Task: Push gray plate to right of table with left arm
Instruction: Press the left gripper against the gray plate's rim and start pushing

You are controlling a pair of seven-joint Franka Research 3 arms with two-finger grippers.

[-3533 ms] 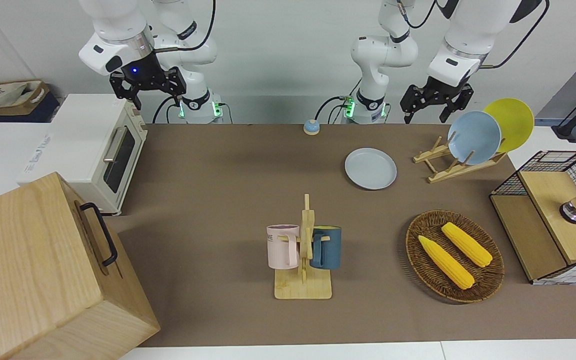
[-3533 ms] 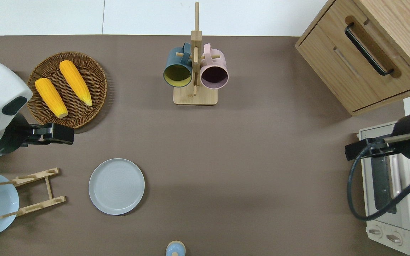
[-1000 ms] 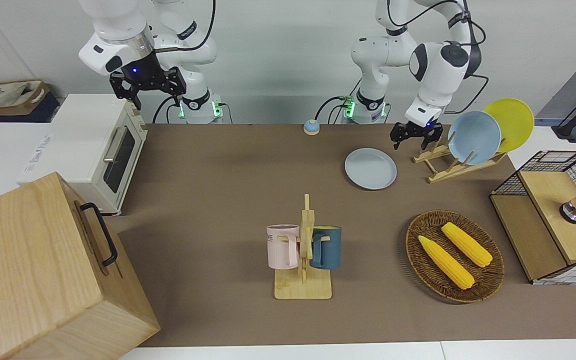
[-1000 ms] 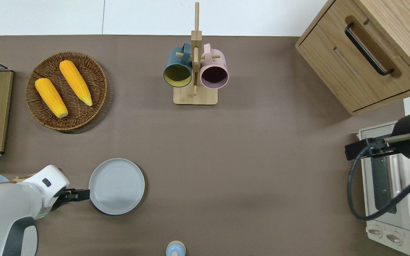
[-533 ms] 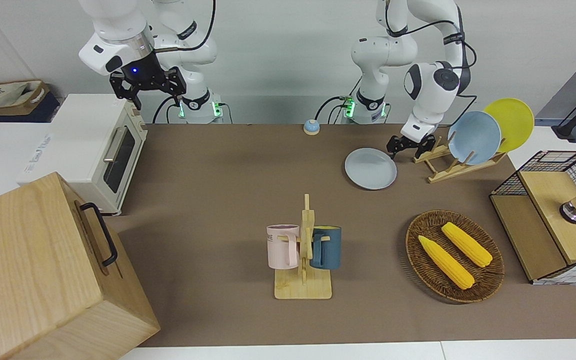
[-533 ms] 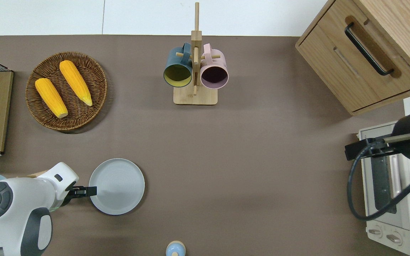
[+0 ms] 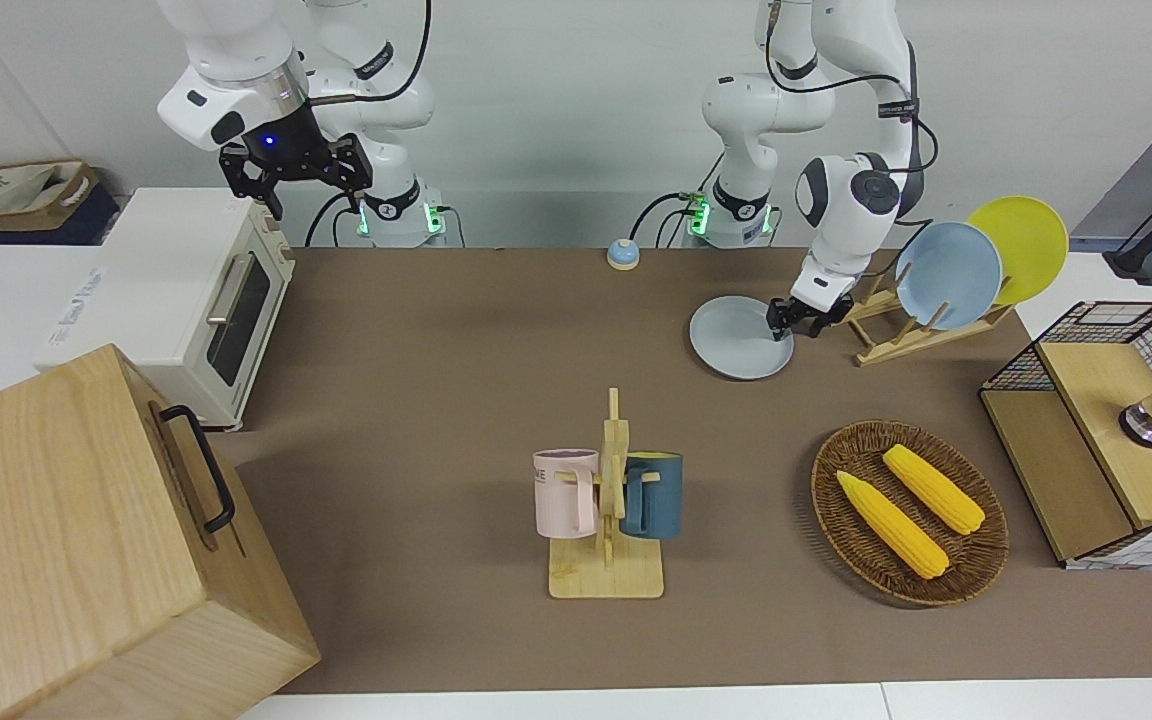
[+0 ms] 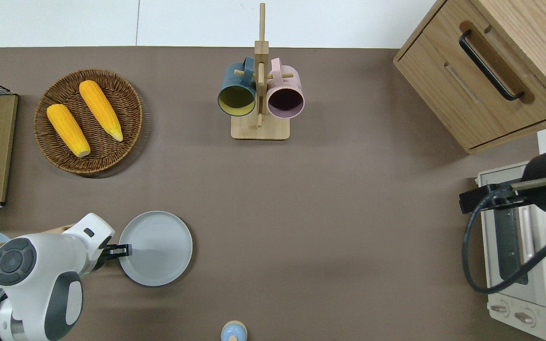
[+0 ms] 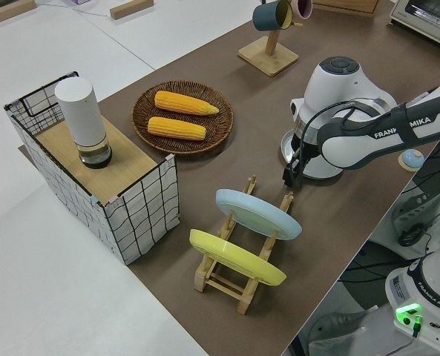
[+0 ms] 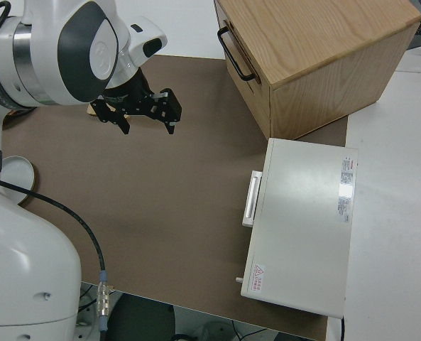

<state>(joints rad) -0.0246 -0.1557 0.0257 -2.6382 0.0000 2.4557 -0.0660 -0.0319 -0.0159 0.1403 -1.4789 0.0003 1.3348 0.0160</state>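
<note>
Lying flat on the table (image 8: 301, 199), the gray plate (image 8: 159, 248) sits beside the wooden rack (image 7: 886, 330), toward the left arm's end. Low at its rim, the left pincer (image 8: 122, 249) has fingers still well apart. Right arm parked, pincer (image 7: 296, 170) apart.

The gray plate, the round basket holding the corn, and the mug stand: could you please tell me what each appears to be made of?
The gray plate looks like matte ceramic or possibly melamine: an even pale surface with no glare and faint concentric rings. The basket appears to be woven wicker or rattan, showing dark brown braided strands. The mug stand seems to be light unpainted wood, perhaps bamboo, with visible grain and pegs.
</note>
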